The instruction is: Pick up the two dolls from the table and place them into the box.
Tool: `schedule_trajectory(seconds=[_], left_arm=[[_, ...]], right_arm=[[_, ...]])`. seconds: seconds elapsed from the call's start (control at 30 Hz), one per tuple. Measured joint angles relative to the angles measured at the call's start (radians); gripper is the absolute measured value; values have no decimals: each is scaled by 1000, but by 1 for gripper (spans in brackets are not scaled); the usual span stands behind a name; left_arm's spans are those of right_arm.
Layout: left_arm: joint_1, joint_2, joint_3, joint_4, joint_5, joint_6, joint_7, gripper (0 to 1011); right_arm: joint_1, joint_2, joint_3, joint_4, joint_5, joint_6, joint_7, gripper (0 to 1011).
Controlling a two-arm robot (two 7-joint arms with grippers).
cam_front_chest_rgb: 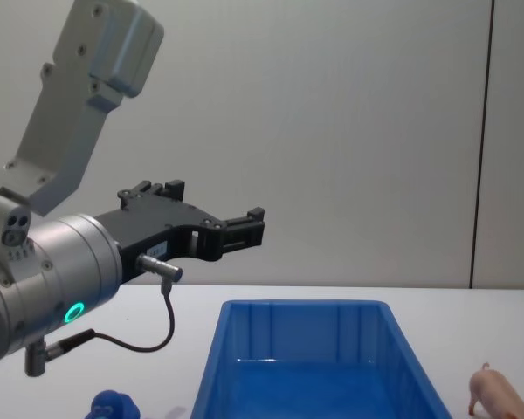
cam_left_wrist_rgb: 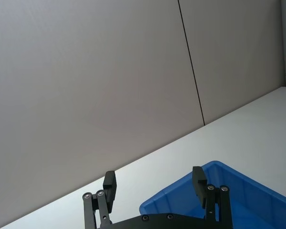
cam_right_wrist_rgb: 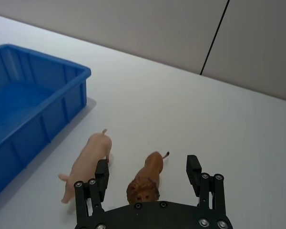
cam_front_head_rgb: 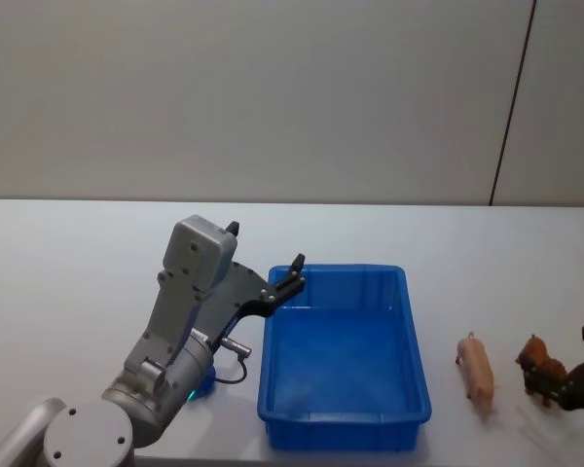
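Observation:
A pink pig [cam_front_head_rgb: 477,370] and a brown lion-like doll [cam_front_head_rgb: 542,368] lie on the white table right of the blue box [cam_front_head_rgb: 350,287]. My right gripper [cam_front_head_rgb: 572,365] is low at the lion, open. In the right wrist view the lion [cam_right_wrist_rgb: 148,179] sits between the spread fingers [cam_right_wrist_rgb: 102,174], untouched, with the pig [cam_right_wrist_rgb: 86,167] just beside it and the box [cam_right_wrist_rgb: 52,124] farther off. My left gripper [cam_front_head_rgb: 290,277] hovers open and empty over the box's far left corner, also seen as left gripper [cam_front_chest_rgb: 244,229] and left gripper [cam_left_wrist_rgb: 154,183]. A blue knobbly figure [cam_front_chest_rgb: 113,406] lies under the left arm.
The box [cam_front_chest_rgb: 306,332] holds nothing that I can see. The left arm's grey body [cam_front_head_rgb: 190,292] stands close to the box's left wall. A pale wall rises behind the table. Bare tabletop stretches to the far left and behind the box.

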Motion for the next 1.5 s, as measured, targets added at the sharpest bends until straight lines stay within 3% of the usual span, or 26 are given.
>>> schedule_trajectory(seconds=[0.47, 0.87, 1.1, 1.5], left_arm=[[0, 0, 0, 0, 0, 0, 0, 1001], [0, 0, 0, 0, 0, 0, 0, 1001], [0, 0, 0, 0, 0, 0, 0, 1001], [0, 0, 0, 0, 0, 0, 0, 1001]], right_arm=[[-8, 0, -3, 30, -15, 56, 11, 989], [2, -13, -5, 56, 0, 51, 15, 682], [13, -26, -8, 65, 21, 29, 29, 434], [28, -44, -11, 71, 39, -15, 32, 422]])
